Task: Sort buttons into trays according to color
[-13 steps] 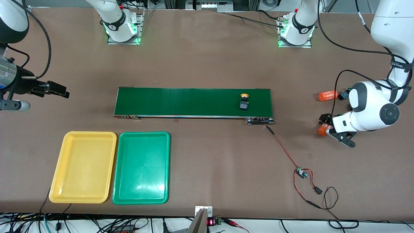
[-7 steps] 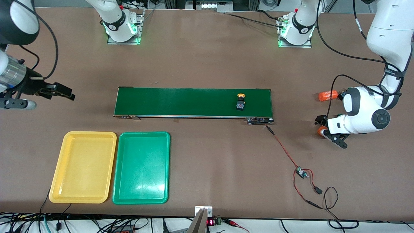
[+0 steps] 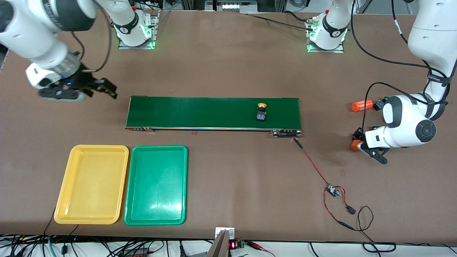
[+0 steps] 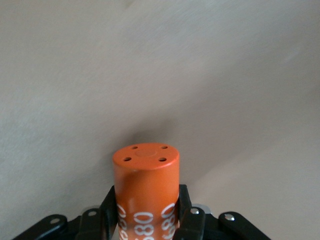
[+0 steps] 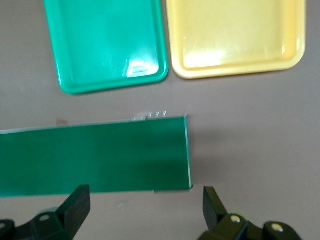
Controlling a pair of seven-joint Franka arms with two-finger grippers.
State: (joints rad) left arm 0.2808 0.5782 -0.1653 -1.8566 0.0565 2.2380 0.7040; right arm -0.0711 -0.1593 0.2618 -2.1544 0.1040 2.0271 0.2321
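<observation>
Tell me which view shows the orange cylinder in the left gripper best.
The left wrist view: the orange cylinder is at the bottom centre, end cap up, clamped between the left gripper's fingers. The front view shows only an orange sliver under the arm. The right wrist view misses it.

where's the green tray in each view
Front view: green tray beside the yellow tray, nearer the camera than the green belt.
Left wrist view: not in it.
Right wrist view: green tray along the upper edge.
Shared landmark: the yellow tray alongside it.
</observation>
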